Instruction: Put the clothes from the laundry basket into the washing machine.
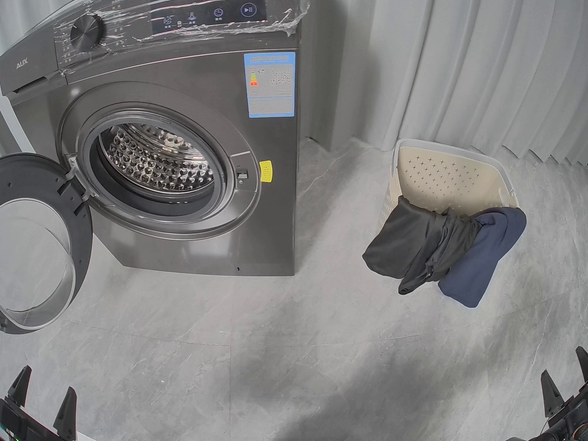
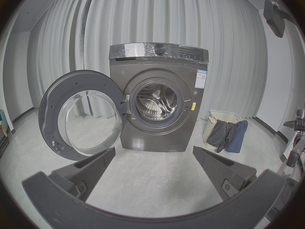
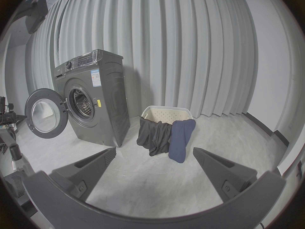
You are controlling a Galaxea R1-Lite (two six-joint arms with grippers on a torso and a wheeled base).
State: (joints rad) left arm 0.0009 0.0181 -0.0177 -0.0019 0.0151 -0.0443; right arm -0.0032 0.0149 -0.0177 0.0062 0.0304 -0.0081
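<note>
Head view, clock positions read from frame centre.

Left gripper (image 1: 46, 380) sits low at 8 o'clock, jaws spread wide and holding nothing. Right gripper (image 1: 563, 362) sits low at 4 o'clock, likewise spread and empty (in its wrist view only floor lies between the fingers (image 3: 95, 166)). Both are well apart from the clothes and the machine.

Washing machine (image 1: 184, 215) is at 10 o'clock, a grey front-loader standing on the tiled floor (image 1: 275, 350). Its door (image 1: 37, 246) is swung fully open toward 9 o'clock. The drum (image 1: 156, 157) is exposed, with bare perforated steel showing inside. The control panel (image 1: 184, 16) is under clear plastic wrap. A blue label (image 1: 269, 84) sits on the front at the porthole's 2 o'clock, and a yellow sticker (image 1: 265, 171) is just beside the latch.

Laundry basket (image 1: 453, 169) is at 3 o'clock, cream and perforated. It stands on the floor near the curtain (image 1: 459, 50), well apart from the machine.

The clothes are two pieces draped over the basket's near rim and hanging down its outer wall. The dark grey garment (image 1: 416, 246) is on the machine side. The navy garment (image 1: 484, 258) is at its 3 o'clock, touching it, and the grey overlaps the navy's edge.
</note>
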